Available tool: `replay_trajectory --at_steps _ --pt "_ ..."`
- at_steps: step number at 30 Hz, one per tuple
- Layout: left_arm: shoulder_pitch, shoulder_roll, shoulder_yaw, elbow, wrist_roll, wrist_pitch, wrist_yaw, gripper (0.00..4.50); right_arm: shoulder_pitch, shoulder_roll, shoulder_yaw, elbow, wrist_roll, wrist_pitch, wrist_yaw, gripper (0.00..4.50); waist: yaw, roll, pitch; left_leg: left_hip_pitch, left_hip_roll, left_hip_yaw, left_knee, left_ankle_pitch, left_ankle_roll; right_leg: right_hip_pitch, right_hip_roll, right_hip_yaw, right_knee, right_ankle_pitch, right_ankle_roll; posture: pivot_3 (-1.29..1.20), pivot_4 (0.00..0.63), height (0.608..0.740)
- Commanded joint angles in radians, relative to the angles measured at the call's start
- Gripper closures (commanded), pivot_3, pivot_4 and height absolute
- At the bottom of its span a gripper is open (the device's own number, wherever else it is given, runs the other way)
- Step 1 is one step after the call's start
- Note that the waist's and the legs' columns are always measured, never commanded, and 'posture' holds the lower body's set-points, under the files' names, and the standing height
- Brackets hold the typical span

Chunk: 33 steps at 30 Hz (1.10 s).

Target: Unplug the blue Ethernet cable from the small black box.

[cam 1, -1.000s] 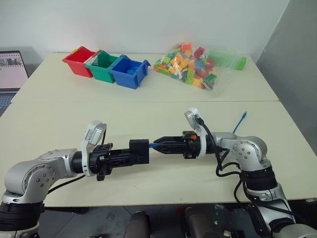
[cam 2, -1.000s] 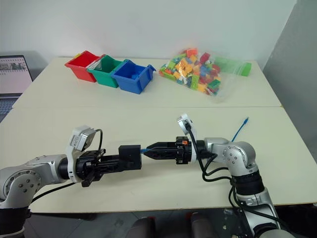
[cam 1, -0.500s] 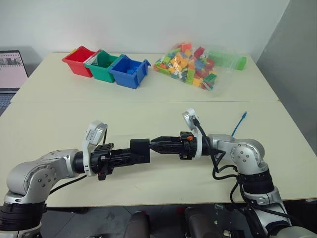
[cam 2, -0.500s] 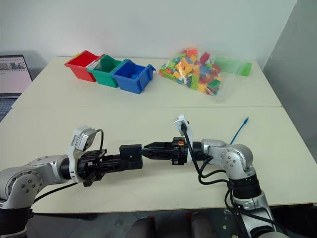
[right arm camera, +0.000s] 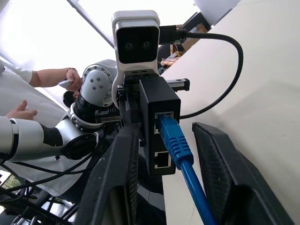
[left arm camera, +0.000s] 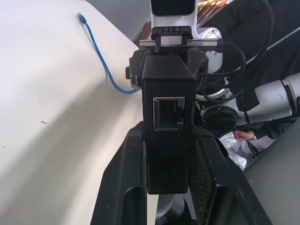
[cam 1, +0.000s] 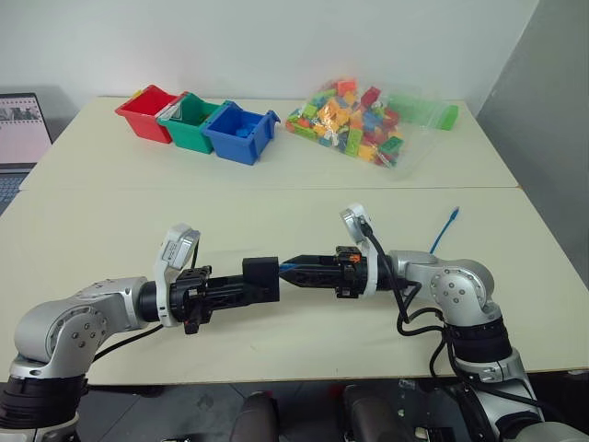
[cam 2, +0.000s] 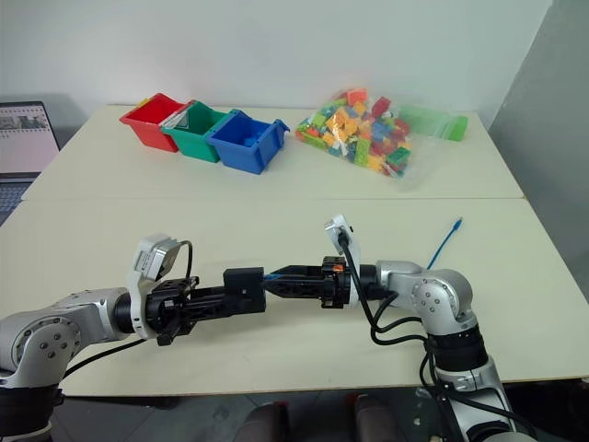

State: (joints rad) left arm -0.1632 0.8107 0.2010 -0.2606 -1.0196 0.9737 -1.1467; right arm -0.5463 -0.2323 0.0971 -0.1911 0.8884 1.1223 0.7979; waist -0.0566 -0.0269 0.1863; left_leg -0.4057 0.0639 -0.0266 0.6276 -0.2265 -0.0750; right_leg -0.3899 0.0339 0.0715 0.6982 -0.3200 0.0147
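Above a cream table [cam 1: 304, 207], the left gripper [cam 1: 241, 288] holds the box [cam 1: 259, 280] clamped between its 2 black fingers [left arm camera: 123, 187], the grip closed on the block's sides. The box hangs clear of the tabletop, in front of the robot, between the 2 arms. In the left wrist view one face of the box shows an empty port; in the right wrist view the opposite face carries the cable [right arm camera: 176, 145], its blue plug seated in the upper of 2 ports.

The right gripper [cam 1: 293, 269] points at the box from the other side, its tips right at the plug. Its 2 fingers [right arm camera: 117, 187] stand on either side of the plug with a gap to each, not pressing it. From there the cable runs back along the right arm; its free end [cam 1: 444, 227] lies on the table near the right edge, plug outward.

At the far side of the table sit 3 bins in a row, red [cam 1: 145, 112], green [cam 1: 189, 121] and blue [cam 1: 239, 133], and beside them a clear bag of bricks [cam 1: 354, 120]. A laptop [cam 1: 20, 129] stands at the left edge. A person's hands [right arm camera: 70, 77] show behind the left arm in the right wrist view.
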Motion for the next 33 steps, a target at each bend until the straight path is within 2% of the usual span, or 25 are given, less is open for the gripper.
replay_trajectory --at_steps 1,4,14,23,25,27,33 --pt "-0.014 -0.001 0.011 -0.002 -0.012 -0.006 -0.002 3.72 -0.005 -0.003 -0.007 -0.037 0.030 -0.010 0.011 3.78 0.000 0.000 0.000 0.000 0.000 0.000 0.000 0.000 0.000 0.000 0.000 0.000 0.000 0.000 0.000 0.00 0.150 0.740" --pt "-0.014 0.001 0.008 -0.002 -0.008 -0.009 -0.007 3.72 -0.005 -0.002 -0.007 -0.037 0.031 -0.008 0.014 4.42 0.000 0.000 0.000 0.000 0.000 0.000 0.000 0.000 0.000 0.000 0.000 0.000 0.000 0.000 0.000 0.00 0.150 0.740" --pt "-0.002 0.005 -0.003 -0.011 0.006 -0.021 -0.031 3.72 -0.012 -0.010 -0.013 -0.028 0.055 0.020 0.008 4.42 0.000 0.000 0.000 0.000 0.000 0.000 0.000 0.000 0.000 0.000 0.000 0.000 0.000 0.000 0.000 0.00 0.150 0.740" --pt "0.029 0.043 0.097 0.058 0.021 -0.042 -0.027 3.72 0.028 -0.127 -0.065 0.053 0.017 0.007 0.021 4.42 0.000 0.000 0.000 0.000 0.000 0.000 0.000 0.000 0.000 0.000 0.000 0.000 -0.001 0.000 0.000 0.00 0.150 0.740" --pt "0.040 0.046 0.108 0.053 0.022 -0.042 -0.019 3.72 0.027 -0.139 -0.083 0.100 -0.024 -0.055 0.015 4.44 0.000 0.000 0.000 -0.001 0.000 0.000 0.000 0.000 0.000 -0.001 0.000 0.000 -0.001 0.000 0.000 0.00 0.150 0.740" --pt "0.045 0.042 0.118 0.049 0.022 -0.040 -0.002 3.72 0.017 -0.145 -0.066 0.160 -0.131 -0.184 -0.008 4.45 0.000 0.000 0.000 -0.001 0.000 0.000 0.000 0.000 0.000 -0.001 0.000 0.000 -0.001 0.000 0.000 0.00 0.150 0.740" --pt "0.051 0.029 0.116 0.038 0.024 -0.036 0.058 3.72 -0.038 -0.056 -0.046 0.417 -0.463 -0.614 -0.226 4.45 -0.001 0.000 0.000 -0.001 0.000 0.001 0.000 0.000 0.000 -0.001 0.000 0.000 -0.001 0.000 0.000 0.00 0.150 0.740"
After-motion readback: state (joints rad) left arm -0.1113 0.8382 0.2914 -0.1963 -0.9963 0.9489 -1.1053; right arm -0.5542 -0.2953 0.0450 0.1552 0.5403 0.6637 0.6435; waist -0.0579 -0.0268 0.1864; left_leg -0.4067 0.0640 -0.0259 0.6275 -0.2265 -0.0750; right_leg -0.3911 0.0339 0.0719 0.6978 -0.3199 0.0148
